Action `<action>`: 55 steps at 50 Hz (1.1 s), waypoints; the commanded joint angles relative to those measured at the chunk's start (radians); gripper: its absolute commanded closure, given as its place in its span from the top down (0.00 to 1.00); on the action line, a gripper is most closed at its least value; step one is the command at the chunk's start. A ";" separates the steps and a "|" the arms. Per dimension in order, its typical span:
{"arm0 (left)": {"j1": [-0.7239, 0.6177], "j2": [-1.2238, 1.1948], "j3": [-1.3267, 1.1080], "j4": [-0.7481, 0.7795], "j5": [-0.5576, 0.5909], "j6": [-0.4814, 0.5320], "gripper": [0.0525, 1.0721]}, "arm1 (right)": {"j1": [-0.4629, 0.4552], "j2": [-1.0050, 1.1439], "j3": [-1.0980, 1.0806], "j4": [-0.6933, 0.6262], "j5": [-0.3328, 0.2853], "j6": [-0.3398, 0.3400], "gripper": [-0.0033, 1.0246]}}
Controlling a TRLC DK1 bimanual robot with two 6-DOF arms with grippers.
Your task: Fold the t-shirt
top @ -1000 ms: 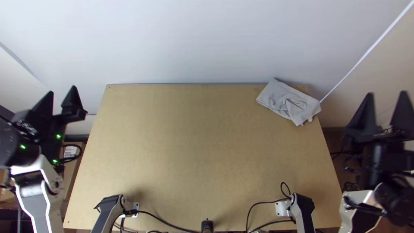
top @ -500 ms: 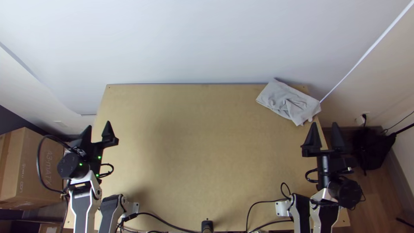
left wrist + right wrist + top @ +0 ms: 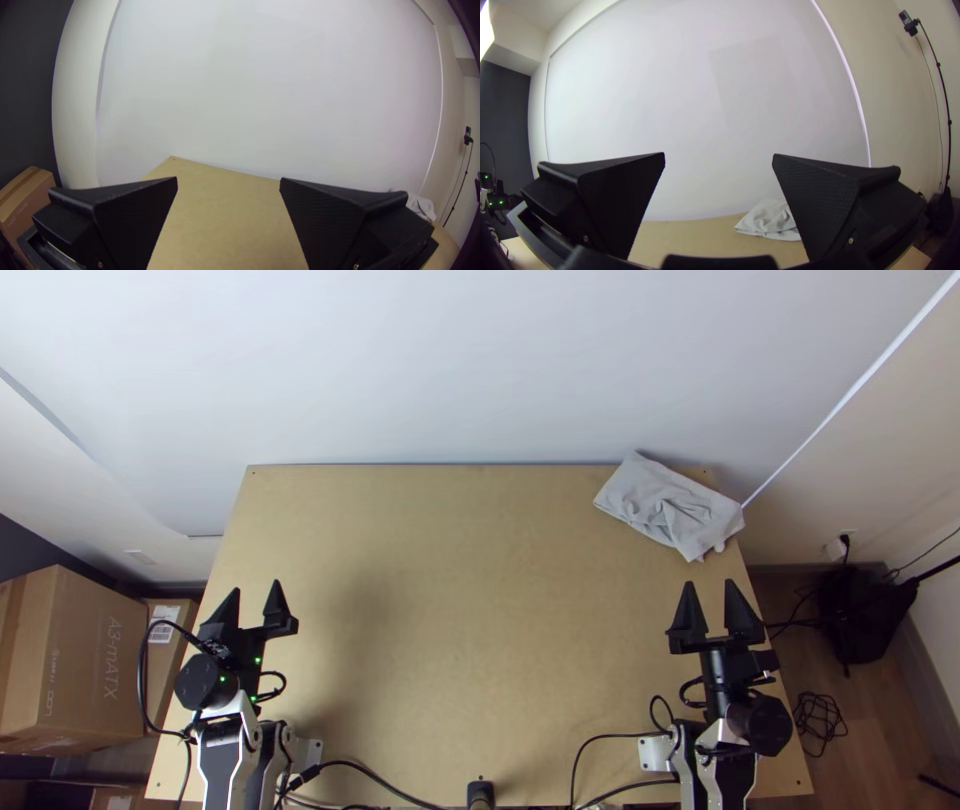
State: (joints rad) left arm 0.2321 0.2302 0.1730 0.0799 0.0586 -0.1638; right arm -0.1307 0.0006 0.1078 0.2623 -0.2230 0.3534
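The t-shirt (image 3: 668, 507) is a light grey bundle, partly folded and rumpled, lying at the table's far right corner. My left gripper (image 3: 257, 598) stands open over the table's left side, far from the cloth. My right gripper (image 3: 710, 600) is open over the right side, on the near side of the cloth and apart from it. In the left wrist view, my left gripper (image 3: 228, 182) has a wide gap between its fingers, and part of the t-shirt (image 3: 421, 206) shows. In the right wrist view, my right gripper (image 3: 718, 155) is empty, with the t-shirt (image 3: 770, 220) beyond it.
The wooden table (image 3: 460, 570) has a white wall (image 3: 450, 360) behind it. Cables (image 3: 600, 740) lie along its near edge. A cardboard box (image 3: 75, 655) stands left of the table, and a black bag (image 3: 868, 615) is on the floor at right.
Both arms have come down lower, the grippers staying open. The t-shirt has not moved.
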 commanded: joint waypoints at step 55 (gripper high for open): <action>-0.056 -0.230 -0.170 -0.088 -0.023 -0.019 0.96 | 0.088 -0.005 -0.103 -0.229 0.047 -0.017 0.96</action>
State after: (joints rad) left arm 0.1711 0.0063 0.0399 0.0212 0.0391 -0.1822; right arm -0.0460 -0.0029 0.0101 0.0418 -0.1864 0.3424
